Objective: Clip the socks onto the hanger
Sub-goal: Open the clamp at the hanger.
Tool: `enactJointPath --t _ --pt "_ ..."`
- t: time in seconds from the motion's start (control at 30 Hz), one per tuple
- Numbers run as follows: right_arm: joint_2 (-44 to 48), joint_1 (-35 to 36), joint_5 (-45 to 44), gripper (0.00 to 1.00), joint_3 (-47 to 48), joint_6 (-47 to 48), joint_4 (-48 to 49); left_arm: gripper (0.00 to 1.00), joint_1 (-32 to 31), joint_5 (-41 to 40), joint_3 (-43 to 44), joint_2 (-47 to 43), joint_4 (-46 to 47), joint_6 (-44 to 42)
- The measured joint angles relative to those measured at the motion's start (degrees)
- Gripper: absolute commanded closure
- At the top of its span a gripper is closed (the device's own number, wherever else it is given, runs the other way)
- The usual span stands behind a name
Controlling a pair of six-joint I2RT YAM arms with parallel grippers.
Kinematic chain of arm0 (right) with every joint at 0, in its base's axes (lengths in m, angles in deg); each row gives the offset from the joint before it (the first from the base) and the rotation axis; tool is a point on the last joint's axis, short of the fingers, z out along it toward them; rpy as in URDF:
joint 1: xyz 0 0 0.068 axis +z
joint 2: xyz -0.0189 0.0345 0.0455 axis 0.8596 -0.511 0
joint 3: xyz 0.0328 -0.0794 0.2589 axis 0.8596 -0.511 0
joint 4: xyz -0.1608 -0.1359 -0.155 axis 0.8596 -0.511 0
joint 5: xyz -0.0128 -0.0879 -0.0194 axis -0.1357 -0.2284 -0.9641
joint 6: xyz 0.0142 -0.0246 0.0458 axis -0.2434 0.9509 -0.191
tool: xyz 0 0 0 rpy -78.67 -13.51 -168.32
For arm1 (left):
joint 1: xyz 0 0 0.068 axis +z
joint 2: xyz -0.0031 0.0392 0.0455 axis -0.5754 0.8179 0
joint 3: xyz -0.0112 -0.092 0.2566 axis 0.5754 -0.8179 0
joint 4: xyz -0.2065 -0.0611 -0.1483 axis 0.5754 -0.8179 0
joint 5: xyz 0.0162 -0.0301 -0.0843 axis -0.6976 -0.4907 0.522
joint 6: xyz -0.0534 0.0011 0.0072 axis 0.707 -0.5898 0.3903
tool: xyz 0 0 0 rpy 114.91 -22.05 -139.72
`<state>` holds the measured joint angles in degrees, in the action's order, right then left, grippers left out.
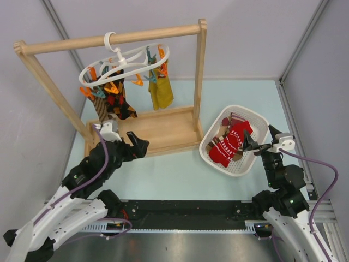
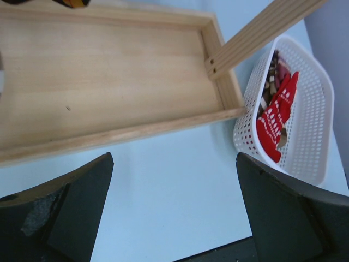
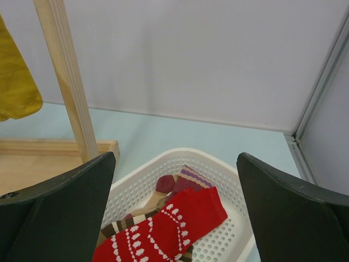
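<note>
1. Left hand [image 1: 139,145]: released, fingers spread, empty. It hovers over the counter [image 1: 174,169] just in front of the wooden rail frame [image 1: 158,131].
2. Hanger [image 1: 124,64]: hooked on the frame's top rail. A black diamond sock [image 1: 121,103] and a mustard sock [image 1: 161,93] are pegged to it.
3. Red sock [image 1: 232,143]: lies on the brown striped socks [image 1: 223,130] in the white basket [image 1: 260,121].
4. Right hand [image 1: 252,145]: released, empty, at the basket's right rim.

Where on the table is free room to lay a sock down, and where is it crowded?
Free: the blue table between the wooden tray and the arm bases, and the tray's right half. Crowded: the basket, holding the socks, and the tray's left end under the hanging socks.
</note>
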<state>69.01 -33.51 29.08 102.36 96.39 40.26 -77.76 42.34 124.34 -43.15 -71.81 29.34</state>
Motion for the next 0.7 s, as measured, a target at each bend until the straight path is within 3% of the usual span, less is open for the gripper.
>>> enactJointPath --t 0.23,0.7 --pt "-0.39 0.00 0.04 0.00 0.00 0.00 -0.02 0.00 0.00 -4.74 10.12 -1.11 -3.37 -2.40" --pt "-0.13 -0.07 0.04 0.00 0.00 -0.02 -0.02 0.02 0.00 -8.66 42.21 14.08 -9.51 -4.33"
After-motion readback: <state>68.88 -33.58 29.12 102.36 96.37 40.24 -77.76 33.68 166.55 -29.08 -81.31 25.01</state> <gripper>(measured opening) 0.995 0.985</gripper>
